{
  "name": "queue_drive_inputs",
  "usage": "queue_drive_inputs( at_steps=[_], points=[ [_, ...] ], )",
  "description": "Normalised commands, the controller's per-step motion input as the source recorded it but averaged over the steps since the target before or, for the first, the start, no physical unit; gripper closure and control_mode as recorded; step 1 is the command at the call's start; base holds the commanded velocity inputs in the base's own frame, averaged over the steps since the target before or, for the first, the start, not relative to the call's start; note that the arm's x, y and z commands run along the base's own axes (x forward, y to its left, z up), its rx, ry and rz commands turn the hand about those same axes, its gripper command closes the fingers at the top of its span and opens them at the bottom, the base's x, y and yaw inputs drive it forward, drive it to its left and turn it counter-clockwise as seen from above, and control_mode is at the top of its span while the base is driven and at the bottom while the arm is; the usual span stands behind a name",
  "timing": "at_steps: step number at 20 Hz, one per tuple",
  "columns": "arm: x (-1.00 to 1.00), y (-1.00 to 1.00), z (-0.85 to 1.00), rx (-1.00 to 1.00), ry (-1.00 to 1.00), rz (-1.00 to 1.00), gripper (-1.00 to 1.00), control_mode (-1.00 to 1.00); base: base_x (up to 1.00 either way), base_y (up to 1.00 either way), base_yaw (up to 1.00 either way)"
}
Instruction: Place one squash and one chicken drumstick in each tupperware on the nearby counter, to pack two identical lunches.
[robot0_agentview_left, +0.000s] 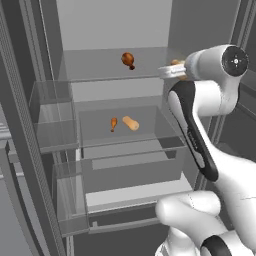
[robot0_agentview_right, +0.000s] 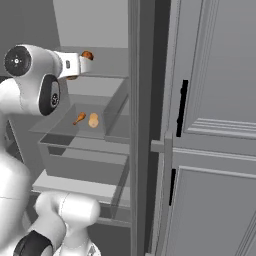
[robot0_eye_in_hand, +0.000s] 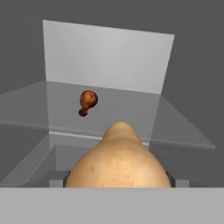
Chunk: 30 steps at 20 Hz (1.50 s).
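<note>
One squash (robot0_eye_in_hand: 118, 164) sits clamped in the gripper (robot0_eye_in_hand: 118, 181) (dark drumstick (robot0_eye_in_hand: 87, 101) beyond).

The upper clear glass fridge shelf (robot0_agentview_left: 95, 65) carried a dark red-brown club-shaped chicken drumstick (robot0_agentview_left: 128, 60), lying ahead of the hand and off to its left, well apart from it. On the lower clear glass shelf (robot0_agentview_left: 95, 130), below the hand's level, a small orange drumstick (robot0_agentview_left: 113, 124) and an elongated tan squash (robot0_agentview_left: 131, 123) lay just beside each other, apparently not touching.
</note>
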Motion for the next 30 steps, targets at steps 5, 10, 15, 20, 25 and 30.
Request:
queue_drive_inputs(
  at_steps=[5, 10, 15, 20, 25, 30],
  points=[
    [-0.84, 0.15, -0.33, 0.01, 0.31, 0.0, 1.0, -1.0, 0.0, 0.0, 0.0],
    [-0.31, 0.04, -0.26, -0.01, 0.49, 0.01, 1.0, -1.0, 0.0, 0.0, 0.0],
    [-0.37, 0.02, -0.23, 0.0, 0.23, 0.05, 1.0, -1.0, 0.0, 0.0, 0.0],
    [-0.48, 0.14, -0.32, 0.0, 0.25, 0.02, 1.0, -1.0, 0.0, 0.0, 0.0],
    [-0.32, 0.02, -0.14, 0.0, 0.04, 0.01, 1.0, 1.0, -0.55, 0.02, 0.01],
    [0.0, 0.0, 0.0, 0.0, 0.0, 0.0, 1.0, 1.0, -1.0, 0.32, 0.04]
  ],
)
